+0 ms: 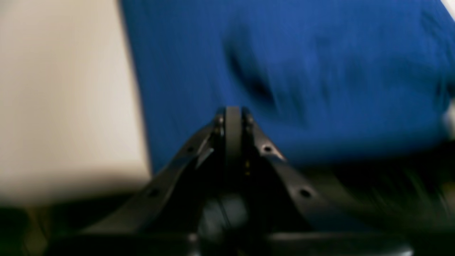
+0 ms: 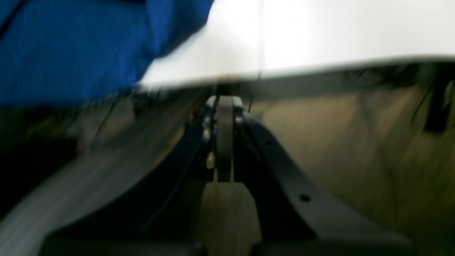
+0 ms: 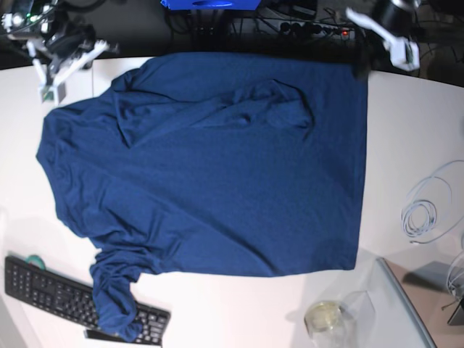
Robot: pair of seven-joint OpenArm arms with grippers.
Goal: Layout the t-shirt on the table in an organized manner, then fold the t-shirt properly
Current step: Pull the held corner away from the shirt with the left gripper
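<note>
The dark navy t-shirt (image 3: 217, 181) lies spread over the white table (image 3: 413, 130), wrinkled near its far edge, with one sleeve bunched at the near left. My left gripper (image 3: 360, 69) is at the shirt's far right corner. In the left wrist view the left gripper (image 1: 233, 113) is shut, blue t-shirt (image 1: 320, 71) beyond it and bare table (image 1: 64, 89) to the left; the blur hides whether cloth is pinched. My right gripper (image 3: 49, 93) sits at the far left beside the shirt. In the right wrist view the right gripper (image 2: 224, 103) is shut and empty by the table (image 2: 320, 32) edge, t-shirt (image 2: 71, 53) upper left.
A black keyboard (image 3: 58, 293) lies at the near left, partly under the bunched sleeve. A clear round jar (image 3: 324, 317) stands near the front edge. A white cable coil (image 3: 428, 206) lies at the right. A grey glass-edged stand (image 3: 413, 297) fills the near right corner.
</note>
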